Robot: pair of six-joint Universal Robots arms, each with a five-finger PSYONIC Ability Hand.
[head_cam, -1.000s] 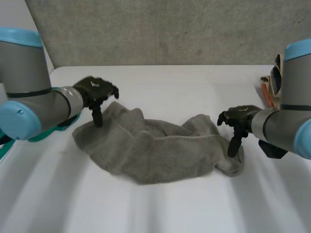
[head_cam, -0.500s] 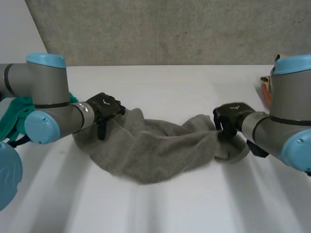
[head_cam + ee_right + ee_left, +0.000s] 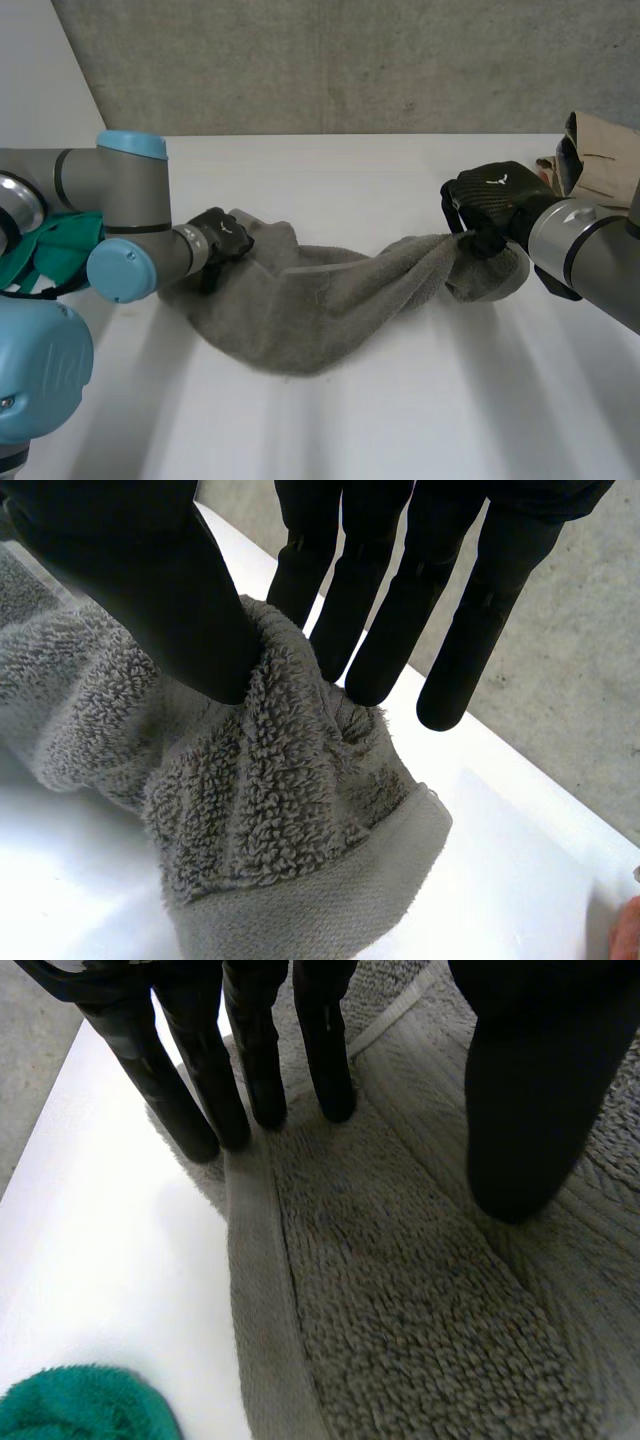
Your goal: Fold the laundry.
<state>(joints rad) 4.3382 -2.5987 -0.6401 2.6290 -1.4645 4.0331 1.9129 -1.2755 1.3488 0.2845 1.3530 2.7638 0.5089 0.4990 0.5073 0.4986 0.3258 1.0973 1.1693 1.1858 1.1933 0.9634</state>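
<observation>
The right hand (image 3: 150, 590) pinches a bunched fold of the grey towel (image 3: 270, 810) between its thumb and straight fingers (image 3: 370, 620). Below the palm the towel sags in a thick roll, its hemmed edge (image 3: 310, 915) lowest, over the white surface (image 3: 500, 880). Grey concrete (image 3: 570, 720) lies beyond the fingertips.

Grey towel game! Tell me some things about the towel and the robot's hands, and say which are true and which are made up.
1. The grey terry towel is neatly folded. False: it lies rumpled, with a hand at each end.
2. The right hand pinches one end of the towel. True.
3. The left hand is far from the towel. False: its straight fingers rest on the towel's other end.
4. A green cloth lies by the left arm. True.
5. The table is black. False: it is white.
</observation>
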